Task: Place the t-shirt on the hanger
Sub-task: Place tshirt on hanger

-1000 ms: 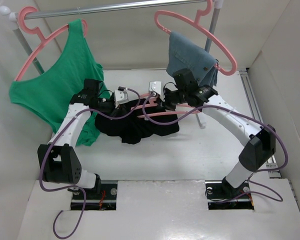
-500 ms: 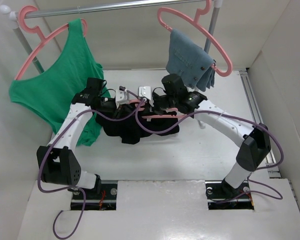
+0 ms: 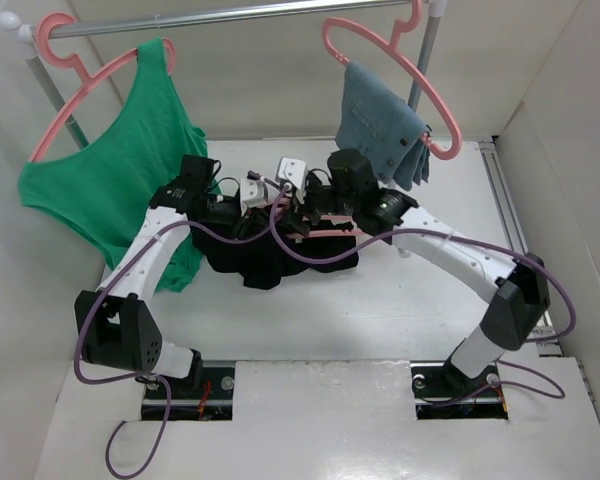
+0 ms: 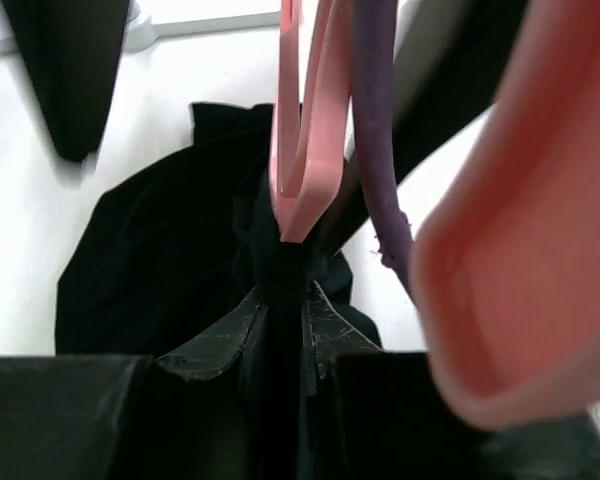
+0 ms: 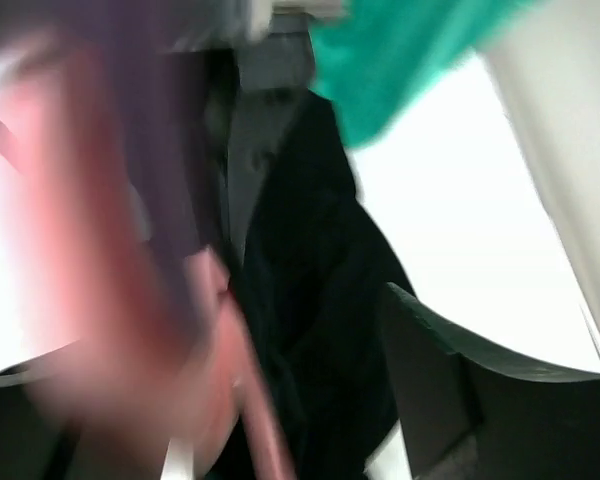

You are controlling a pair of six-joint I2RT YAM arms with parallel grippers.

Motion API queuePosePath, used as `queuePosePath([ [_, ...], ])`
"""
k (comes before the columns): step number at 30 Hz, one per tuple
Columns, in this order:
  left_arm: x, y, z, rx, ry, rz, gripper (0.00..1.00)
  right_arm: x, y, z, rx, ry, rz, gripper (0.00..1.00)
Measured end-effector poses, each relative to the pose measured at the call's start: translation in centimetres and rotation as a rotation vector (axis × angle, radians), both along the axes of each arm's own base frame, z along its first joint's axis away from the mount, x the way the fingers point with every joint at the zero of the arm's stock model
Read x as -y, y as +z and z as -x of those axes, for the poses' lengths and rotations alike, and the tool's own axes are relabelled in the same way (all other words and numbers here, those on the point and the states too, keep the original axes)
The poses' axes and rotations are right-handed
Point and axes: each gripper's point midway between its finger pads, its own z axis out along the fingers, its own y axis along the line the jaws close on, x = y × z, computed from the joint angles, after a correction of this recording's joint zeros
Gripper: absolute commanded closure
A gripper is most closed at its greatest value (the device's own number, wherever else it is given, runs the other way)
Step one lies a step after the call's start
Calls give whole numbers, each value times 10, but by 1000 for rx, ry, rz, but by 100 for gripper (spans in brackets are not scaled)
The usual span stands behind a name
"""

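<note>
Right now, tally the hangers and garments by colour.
Pink hangers: 3 (left rail hanger, right rail hanger, table hanger)
Green tank top: 1
Blue-grey denim garment: 1
Black t-shirt: 1
Total: 6

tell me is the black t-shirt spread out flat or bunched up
Bunched up: the t-shirt lies as a crumpled black heap on the table, and the left gripper pinches a fold of it beside the hanger.
</note>
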Motion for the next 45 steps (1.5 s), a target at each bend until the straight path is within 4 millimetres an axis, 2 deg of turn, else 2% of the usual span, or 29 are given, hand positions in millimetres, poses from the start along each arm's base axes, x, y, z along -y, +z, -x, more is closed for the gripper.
queuePosePath([
  [2,-2,1,-8,-13,43,-4,100,14,7,-3,2,-113,-17,20],
  [6,-10,2,-20,-25,110,-10,100,69,20,-1,-49,-426,-82,21],
  [9,-11,2,-20,-46,124,-5,100,96,24,8,-99,-549,-159,21],
  [11,-10,3,-20,-62,132,-1,100,109,11,13,-165,-619,-192,24],
  [15,-9,5,-21,-90,152,11,100,124,-38,17,-328,-732,-193,29],
  [18,-8,7,-22,-107,166,20,100,130,-62,13,-422,-813,-202,30],
  [24,-7,14,-29,-105,199,42,100,123,-68,6,-591,-932,-402,28],
  [28,-8,22,-23,-88,220,62,100,126,-104,8,-703,-1021,-442,28],
  [31,-8,27,-18,-83,230,78,100,124,-122,4,-762,-1082,-454,28],
  [37,-8,32,-14,-92,246,94,100,113,-136,-11,-784,-1105,-500,29],
  [40,-8,32,-14,-95,250,93,100,110,-149,-17,-793,-1118,-492,39],
  [41,-9,32,-14,-95,250,93,100,110,-154,-17,-798,-1121,-484,56],
  [44,-9,33,-14,-91,252,92,100,111,-160,-21,-813,-1127,-483,95],
  [45,-9,33,-14,-90,254,92,100,112,-159,-23,-817,-1127,-491,100],
])
